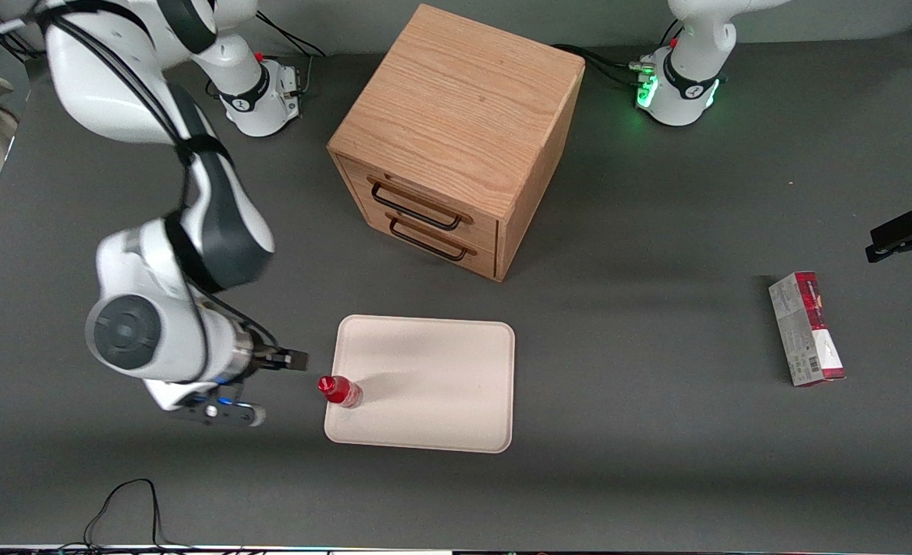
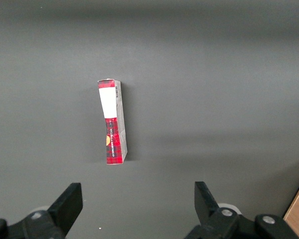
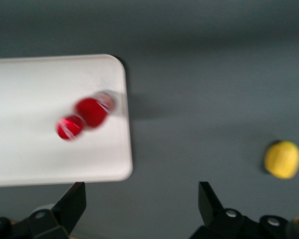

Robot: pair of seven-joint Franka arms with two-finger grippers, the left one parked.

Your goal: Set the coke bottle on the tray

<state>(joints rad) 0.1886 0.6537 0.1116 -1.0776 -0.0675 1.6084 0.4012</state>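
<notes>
The coke bottle (image 1: 339, 391), small and red with a red cap, stands on the cream tray (image 1: 432, 385), just inside the tray's edge toward the working arm's end. My right gripper (image 1: 277, 361) hovers over the bare mat beside that edge, clear of the bottle. It is open and holds nothing. In the right wrist view the gripper (image 3: 141, 191) frames dark mat, with the bottle (image 3: 89, 112) seen from above near the tray (image 3: 40, 159) corner.
A wooden two-drawer cabinet (image 1: 456, 139) stands farther from the front camera than the tray. A red-and-grey carton (image 1: 806, 327) (image 2: 113, 122) lies toward the parked arm's end. A small yellow object (image 3: 282, 159) sits on the mat near my gripper.
</notes>
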